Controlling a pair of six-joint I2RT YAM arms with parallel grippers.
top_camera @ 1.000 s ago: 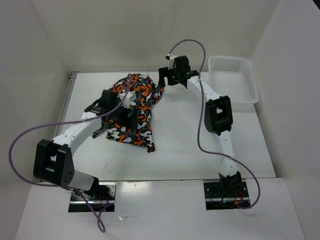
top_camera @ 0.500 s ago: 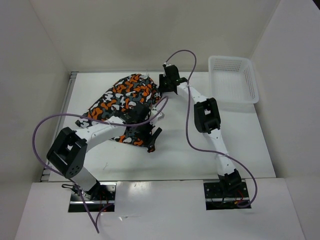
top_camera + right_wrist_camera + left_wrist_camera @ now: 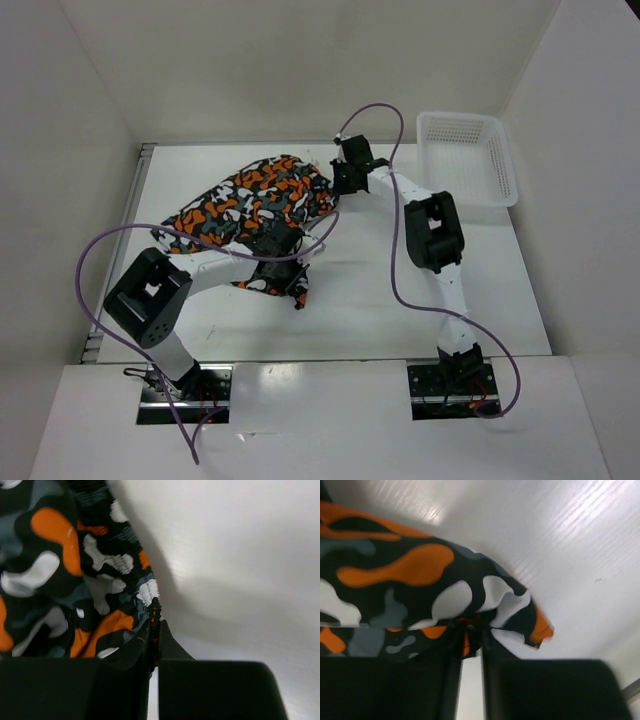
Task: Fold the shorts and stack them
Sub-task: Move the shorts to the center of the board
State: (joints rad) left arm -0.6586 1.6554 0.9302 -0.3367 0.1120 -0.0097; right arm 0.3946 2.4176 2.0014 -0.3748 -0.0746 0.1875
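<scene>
The shorts (image 3: pixel 250 200) lay spread on the counter (image 3: pixel 400 290) at about 10 o'clock from its middle, partly bunched, not yet a neat fold. The left gripper (image 3: pixel 470 639) was closed to a thin slit on a lower corner of the cloth, at the 5 o'clock end of the garment. The right gripper (image 3: pixel 154 628) was likewise nearly closed, pinching the gathered waistband at the garment's 2 o'clock edge. The white basket (image 3: pixel 505 165) stood well apart at 2 o'clock.

Both holds looked slight, with only the very edge of the fabric between the jaws. A pull across the counter could likely have drawn the hem out of the left gripper, dropping that corner in a heap. The elastic waistband could have stretched and snapped free of the right one. If one arm had moved ahead of the other, the cloth would probably have twisted. The left arm's purple cable (image 3: pixel 80 285) crossed the lower cloth and might have dragged it.
</scene>
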